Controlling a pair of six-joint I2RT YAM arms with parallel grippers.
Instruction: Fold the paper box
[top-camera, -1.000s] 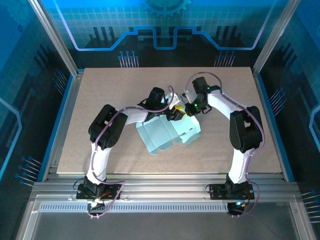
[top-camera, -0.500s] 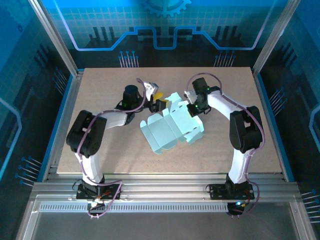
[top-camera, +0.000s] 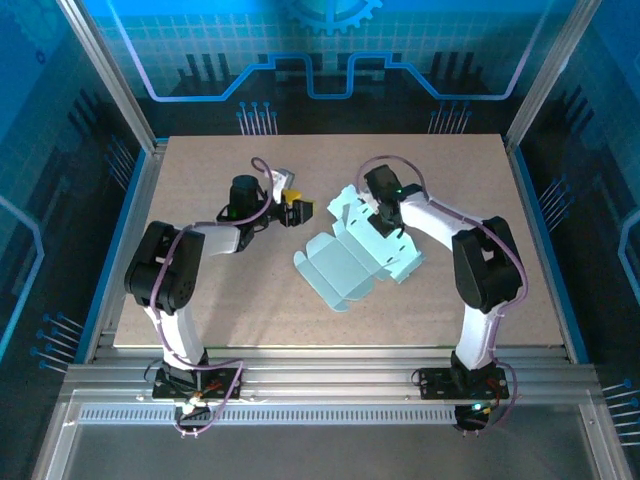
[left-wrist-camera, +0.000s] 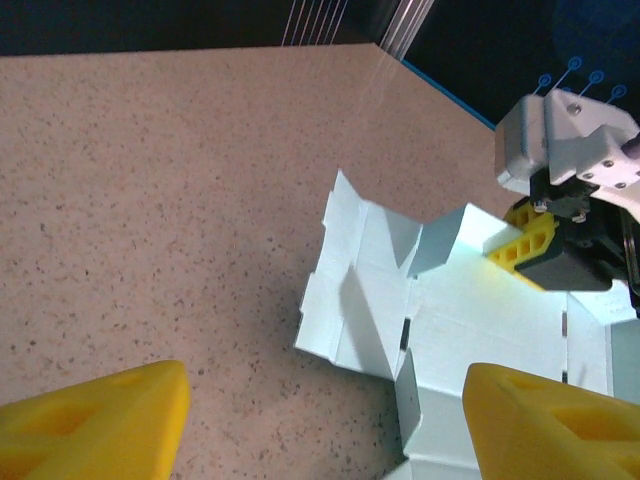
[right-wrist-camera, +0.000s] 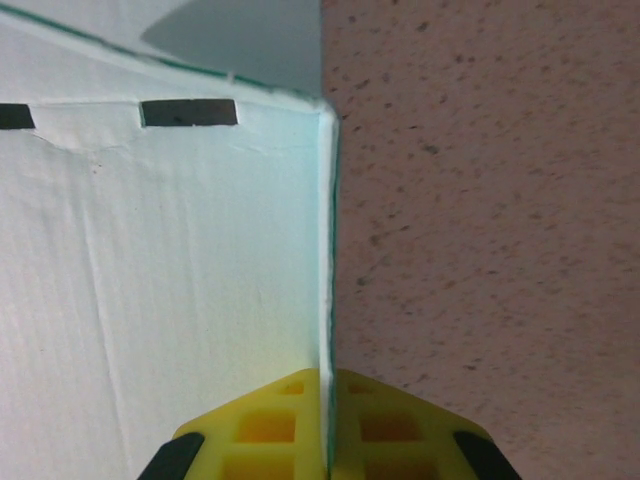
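— Overhead, on the left?
— Left pincer (top-camera: 298, 206), spread wide, empty, apart from the paper box (top-camera: 355, 262) lying mid-table (top-camera: 200, 290).
— And to the right?
— Right pincer (top-camera: 384, 222) at a raised flap. Closer in: yellow fingers (right-wrist-camera: 250, 435) pinched shut on that flap's edge.

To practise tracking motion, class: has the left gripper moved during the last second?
Yes. The left gripper has drawn back leftward off the paper box, toward the left edge of the table.
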